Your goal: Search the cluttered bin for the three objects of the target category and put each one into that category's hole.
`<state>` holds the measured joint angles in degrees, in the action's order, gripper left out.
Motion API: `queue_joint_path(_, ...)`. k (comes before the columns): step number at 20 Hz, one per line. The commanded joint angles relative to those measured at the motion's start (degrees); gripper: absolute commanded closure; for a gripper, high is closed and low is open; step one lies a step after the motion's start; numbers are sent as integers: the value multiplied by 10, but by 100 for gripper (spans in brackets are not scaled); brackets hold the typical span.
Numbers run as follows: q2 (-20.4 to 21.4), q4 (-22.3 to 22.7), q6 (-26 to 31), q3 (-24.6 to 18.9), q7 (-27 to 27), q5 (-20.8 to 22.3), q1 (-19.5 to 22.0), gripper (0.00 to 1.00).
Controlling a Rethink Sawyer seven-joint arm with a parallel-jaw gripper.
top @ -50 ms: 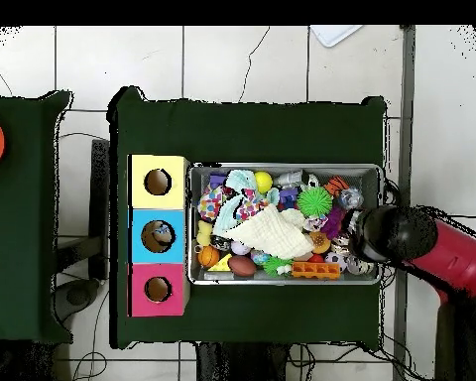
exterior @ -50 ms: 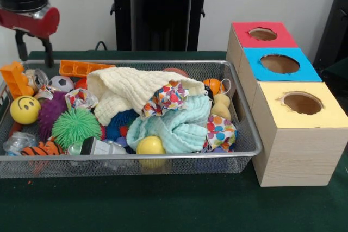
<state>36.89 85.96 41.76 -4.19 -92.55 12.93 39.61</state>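
The cluttered bin sat on the green desk, just left of the three-holed box. The gripper hung above the bin's far-left corner; its jaws stood apart, holding nothing.

arm cut off by the top and left edges in front view, its upper part unseen; toys buried under the cream cloth and pale blue cloth; contents of the blue box's hole too small to identify from overhead.
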Motion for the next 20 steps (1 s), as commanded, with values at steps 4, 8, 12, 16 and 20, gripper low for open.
queue_joint_path(4, -82, -98, 82, -103, 183, 62, 40, 0)
queue_joint_path(8, -106, -130, 96, -123, 207, 80, 59, 0)
queue_joint_path(12, -134, -205, 144, -143, 241, 92, 82, 0)
queue_joint_path(16, -157, -232, 156, -157, 231, 104, 73, 0)
queue_joint_path(20, -153, -213, 143, -162, 207, 112, 66, 0)
